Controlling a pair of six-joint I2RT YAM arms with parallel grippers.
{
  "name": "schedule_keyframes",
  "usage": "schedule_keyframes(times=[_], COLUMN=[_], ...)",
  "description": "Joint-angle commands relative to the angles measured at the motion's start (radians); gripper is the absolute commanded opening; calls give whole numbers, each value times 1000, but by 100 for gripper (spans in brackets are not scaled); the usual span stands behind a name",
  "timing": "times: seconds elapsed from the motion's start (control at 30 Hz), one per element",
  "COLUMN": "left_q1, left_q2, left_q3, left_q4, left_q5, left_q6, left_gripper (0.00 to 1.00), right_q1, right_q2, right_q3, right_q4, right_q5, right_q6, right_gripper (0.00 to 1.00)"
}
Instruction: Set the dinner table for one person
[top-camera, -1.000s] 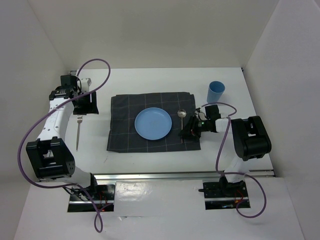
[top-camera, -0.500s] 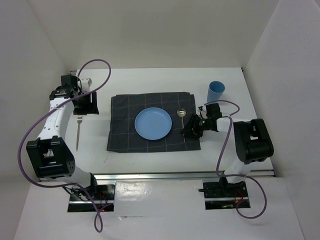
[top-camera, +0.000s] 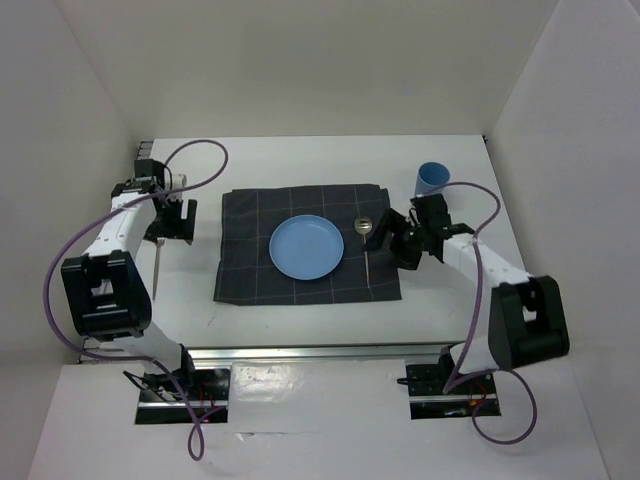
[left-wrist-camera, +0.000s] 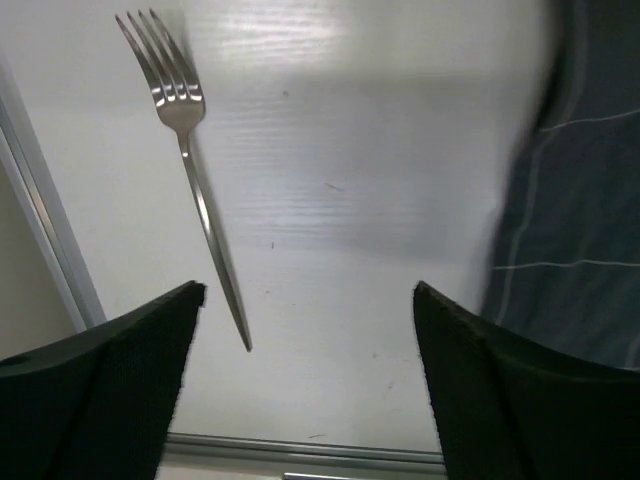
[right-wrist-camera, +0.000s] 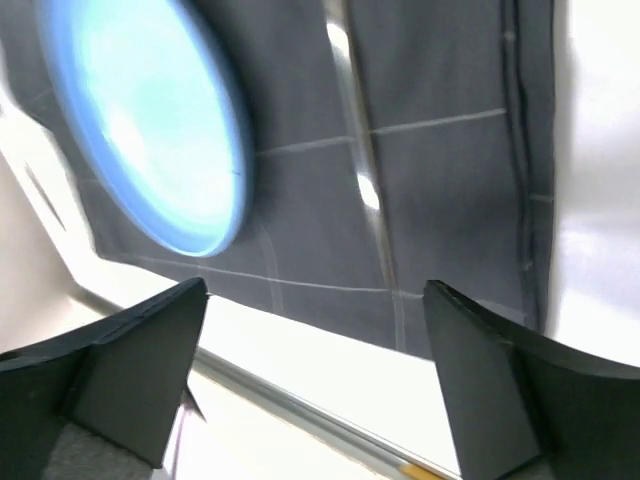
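On the white dinner table (top-camera: 300, 165) lies a dark checked cloth (top-camera: 250, 270) with a blue plate (top-camera: 306, 247) in its middle. A spoon (top-camera: 366, 245) rests on the cloth right of the plate, seen as a blurred handle (right-wrist-camera: 360, 170) in the right wrist view. A fork (top-camera: 157, 265) lies on the bare table left of the cloth, tines away from my left wrist camera (left-wrist-camera: 185, 150). My left gripper (top-camera: 172, 222) hangs open above the fork. The right gripper (top-camera: 392, 240) is open beside the spoon, holding nothing.
A light blue cup (top-camera: 431, 180) stands off the cloth's far right corner, close to the right arm. White walls close in the table on three sides. An aluminium rail (top-camera: 360, 350) runs along the near edge.
Both grippers have opened wide. The right gripper has let go of the spoon's handle and pulled back toward the cup. The left arm's elbow has swung in; its gripper shifted slightly nearer.
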Motion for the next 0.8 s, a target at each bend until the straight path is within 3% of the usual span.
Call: schedule_keyframes(times=[0.0, 0.2, 0.4, 0.63, 0.77], left_q1=[5, 5, 37, 130, 150], left_q2=[45, 162, 188, 125, 238], left_q3=[-51, -60, -75, -183, -117], left_q4=[32, 55, 35, 128, 128], left_q5=[-136, -260, -282, -213, -138], left_q6=[47, 67, 79, 174, 195], left_gripper=[95, 100, 83, 81, 65], right_q1=[36, 94, 104, 104, 114], right_q2=[-152, -216, -249, -135, -115], right_q3=[41, 63, 93, 215, 262], right_q4=[-65, -124, -143, -164, -164], right_q5=[124, 220, 233, 184, 184], right_q6=[27, 3, -76, -133, -108], right_gripper=[100, 100, 100, 100, 100])
